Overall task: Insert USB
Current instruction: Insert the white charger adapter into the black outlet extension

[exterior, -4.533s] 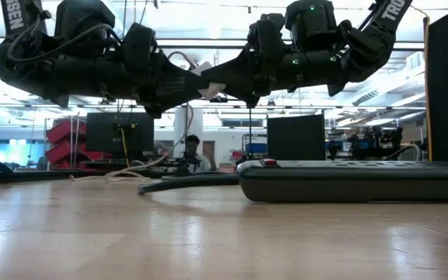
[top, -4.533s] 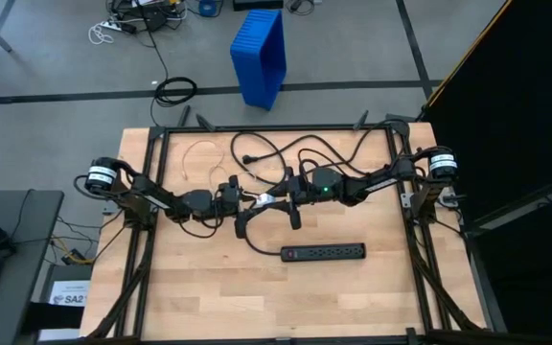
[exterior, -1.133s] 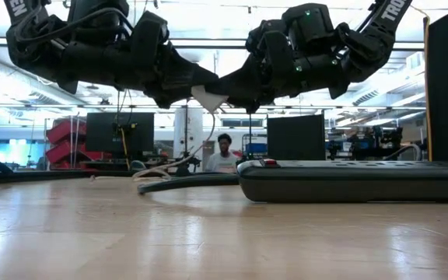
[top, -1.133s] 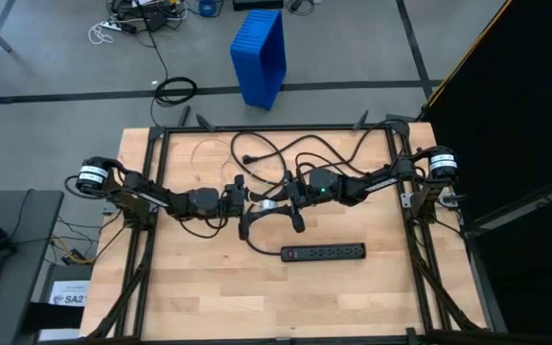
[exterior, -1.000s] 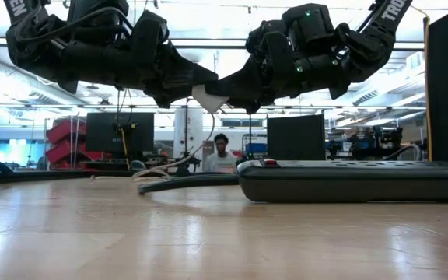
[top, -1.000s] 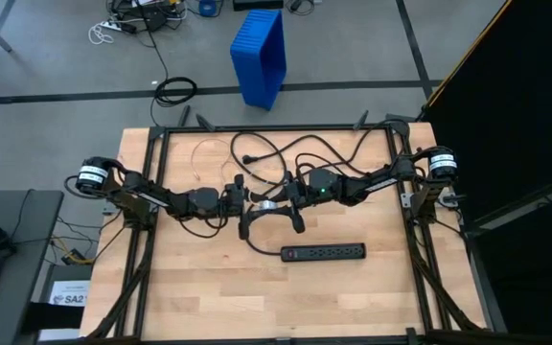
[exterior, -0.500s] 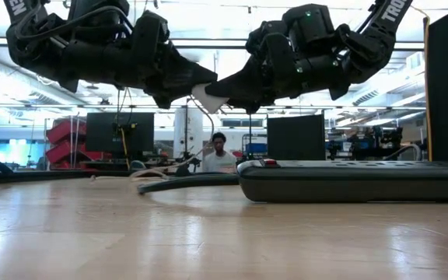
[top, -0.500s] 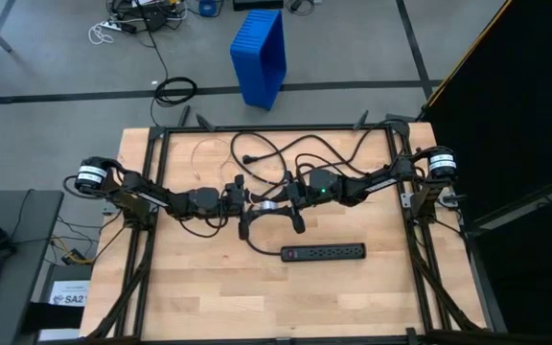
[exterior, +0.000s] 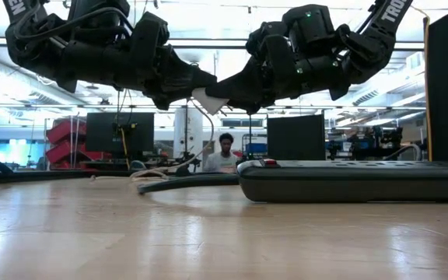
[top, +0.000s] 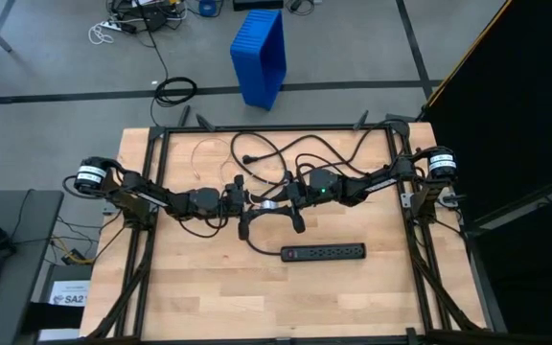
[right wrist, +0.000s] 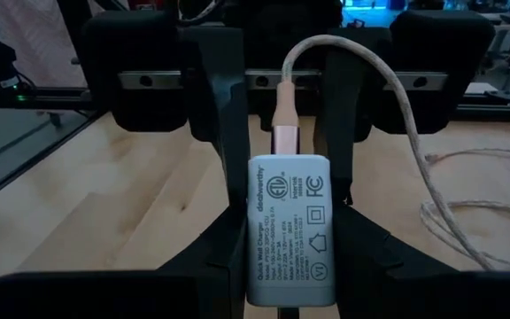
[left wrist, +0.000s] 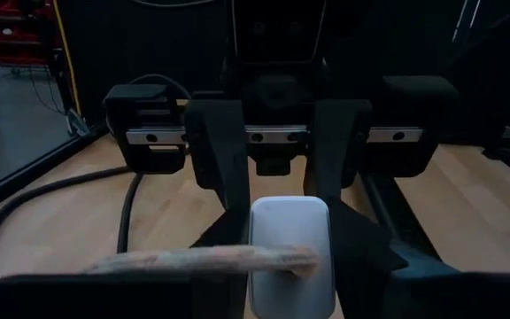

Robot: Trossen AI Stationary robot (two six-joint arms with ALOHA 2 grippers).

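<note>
USB [right wrist: 288, 124]: thin pale beige cable, its pinkish plug seated in one end of a white charger [right wrist: 290, 226]; held in the air above the middle of the desk [top: 209, 287], between the two arms. From the plug the cable arcs over and trails down to a loose loop [top: 199, 153] lying on the desk near its far edge.

Charger: small white block with grey print on one face, raised above the desk, both pincers meeting at it.

Right pincer [right wrist: 290, 266]: narrowed onto the charger, one dark finger on each side of the block.

Left pincer [right wrist: 288, 133]: facing the right one head-on, fingers either side of the charger; from these views, cannot tell whether they press it or merely flank it. Its own wrist view shows the cable [left wrist: 202, 260] crossing just before the charger's blank white back [left wrist: 289, 244].

Power strip [top: 323, 252]: black, flat on the desk, nearer the front than the pincers, apart from them.

Black cords [top: 276, 149]: tangled across the far half of the desk.

Blue bin [top: 260, 56]: on the floor beyond the desk.

Person [exterior: 225, 154]: far off in the room behind the desk, low view
</note>
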